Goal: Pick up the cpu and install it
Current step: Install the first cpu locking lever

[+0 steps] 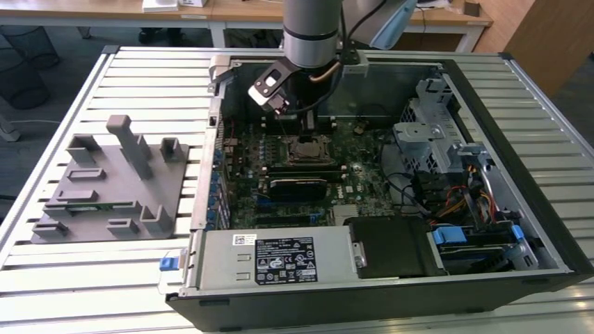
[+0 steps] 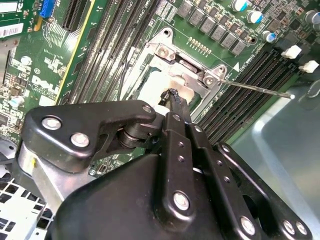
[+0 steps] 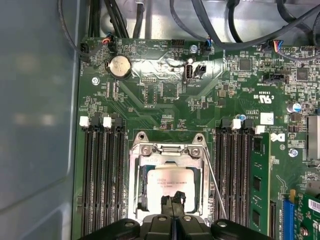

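The cpu [image 3: 170, 181], a silvery square chip with a pale rim, lies flat in the metal-framed socket [image 3: 135, 165] on the motherboard. In both wrist views my gripper [image 3: 173, 201] has its two black fingers pressed together, their tips resting on or just above the cpu's top plate [image 2: 150, 86] near one edge. Nothing shows between the fingers. In the exterior view the gripper [image 1: 307, 129] hangs straight over the socket and the cpu [image 1: 304, 150] inside the open computer case. The socket's thin wire lever [image 2: 255, 88] stands out to the side, unlatched.
Memory slots flank the socket, one holding a green memory stick [image 3: 257, 185]. The case wall [image 3: 35, 125] rises close by. A grey fixture block [image 1: 102, 181] sits on the slatted table at the exterior view's left. Power supply [image 1: 269, 259] and drive cage [image 1: 436, 132] crowd the case.
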Robot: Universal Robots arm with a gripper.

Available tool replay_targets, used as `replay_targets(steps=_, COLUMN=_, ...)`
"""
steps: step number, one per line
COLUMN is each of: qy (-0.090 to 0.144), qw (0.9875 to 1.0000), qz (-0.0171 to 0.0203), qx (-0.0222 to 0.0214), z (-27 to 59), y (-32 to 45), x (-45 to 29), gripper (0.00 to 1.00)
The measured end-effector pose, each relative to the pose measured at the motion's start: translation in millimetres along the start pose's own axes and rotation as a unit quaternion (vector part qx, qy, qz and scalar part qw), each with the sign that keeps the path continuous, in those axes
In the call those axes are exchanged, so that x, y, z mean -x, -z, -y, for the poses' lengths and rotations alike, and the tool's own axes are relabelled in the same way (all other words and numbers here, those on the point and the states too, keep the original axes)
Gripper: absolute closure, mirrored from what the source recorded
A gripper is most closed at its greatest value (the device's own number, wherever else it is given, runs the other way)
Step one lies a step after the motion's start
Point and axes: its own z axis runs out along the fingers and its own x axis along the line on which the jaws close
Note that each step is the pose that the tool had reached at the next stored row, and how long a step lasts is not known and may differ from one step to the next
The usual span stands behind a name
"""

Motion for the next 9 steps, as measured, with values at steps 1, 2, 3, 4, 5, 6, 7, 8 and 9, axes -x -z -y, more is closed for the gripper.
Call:
replay_targets(steps=1, qy=0.000, qw=1.0000, qz=0.0000, qx=0.0000, z=0.0, y=0.9, x=0.0, gripper=0.89)
replay_targets(steps=2, qy=0.000, qw=1.0000, qz=0.0000, qx=0.0000, z=0.0, y=1.8, x=0.0, gripper=0.89)
replay_targets(steps=3, qy=0.000, qw=1.0000, qz=0.0000, qx=0.0000, z=-0.1, y=3.3, x=0.0, gripper=0.89)
replay_targets(steps=4, qy=0.000, qw=1.0000, qz=0.0000, qx=0.0000, z=-0.2, y=5.2, x=0.0, gripper=0.89)
replay_targets(steps=5, qy=0.000, qw=1.0000, qz=0.0000, qx=0.0000, z=-0.3, y=7.4, x=0.1, gripper=0.89)
replay_targets(steps=6, qy=0.000, qw=1.0000, qz=0.0000, qx=0.0000, z=-0.3, y=10.0, x=0.1, gripper=0.89)
replay_targets(steps=7, qy=0.000, qw=1.0000, qz=-0.0001, qx=0.0000, z=-0.4, y=12.8, x=0.1, gripper=0.89)
replay_targets(steps=8, qy=0.000, qw=1.0000, qz=-0.0001, qx=0.0000, z=-0.5, y=15.6, x=0.2, gripper=0.89)
replay_targets(steps=9, qy=0.000, qw=1.0000, qz=0.0000, qx=0.0000, z=-0.6, y=18.7, x=0.2, gripper=0.89)
